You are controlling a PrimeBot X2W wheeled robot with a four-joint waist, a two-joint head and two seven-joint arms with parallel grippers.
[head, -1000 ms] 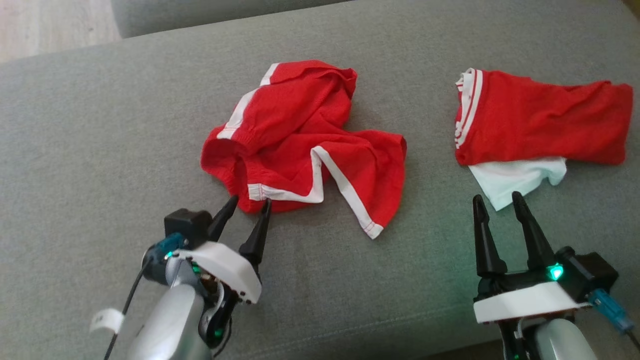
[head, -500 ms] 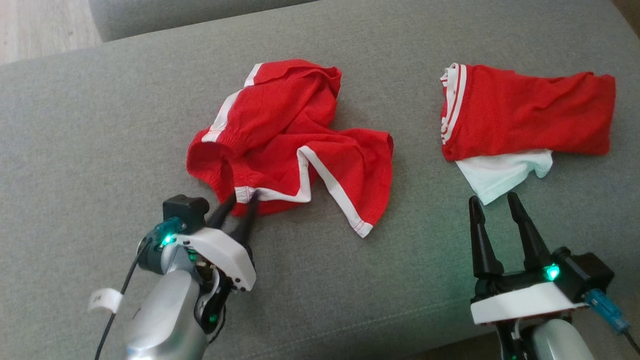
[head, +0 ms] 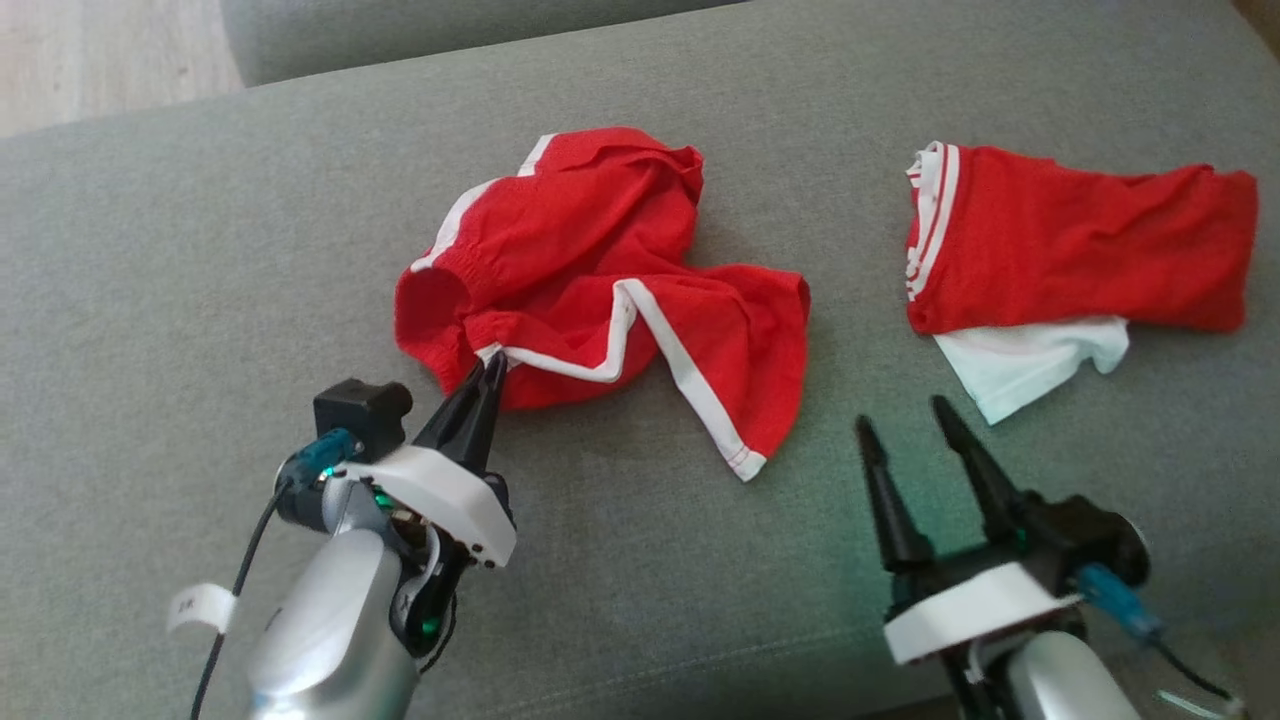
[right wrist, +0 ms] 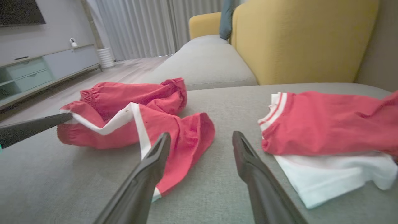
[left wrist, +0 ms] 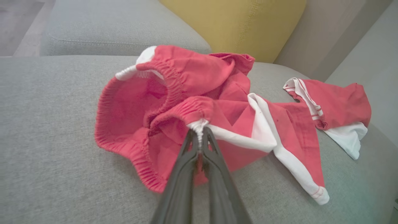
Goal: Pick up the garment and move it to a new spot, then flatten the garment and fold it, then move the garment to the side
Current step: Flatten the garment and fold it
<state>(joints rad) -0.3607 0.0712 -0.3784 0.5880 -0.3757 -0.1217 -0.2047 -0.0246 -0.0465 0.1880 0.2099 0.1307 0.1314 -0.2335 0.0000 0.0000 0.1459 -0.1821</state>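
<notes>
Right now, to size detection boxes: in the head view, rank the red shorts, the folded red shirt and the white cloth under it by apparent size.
1. red shorts
2. folded red shirt, slightly smaller
3. white cloth, partly covered

Matt red cloth shorts (head: 560,240), white trim, puckered elastic waist. Grey woven sofa (head: 200,250), matt, slightly rough. Dark matt plastic fingers (head: 888,500). Glossy silvery forearm (head: 330,630).

Two red garments with white trim lie on one grey sofa seat (head: 200,250): one crumpled pair of shorts (head: 600,290) and, right of the shorts, one folded garment (head: 1080,240) with one white layer (head: 1030,360) showing beneath it. Two grippers, the left gripper (head: 492,362) and the right gripper (head: 901,412), each have two dark fingers (head: 888,500)
</notes>
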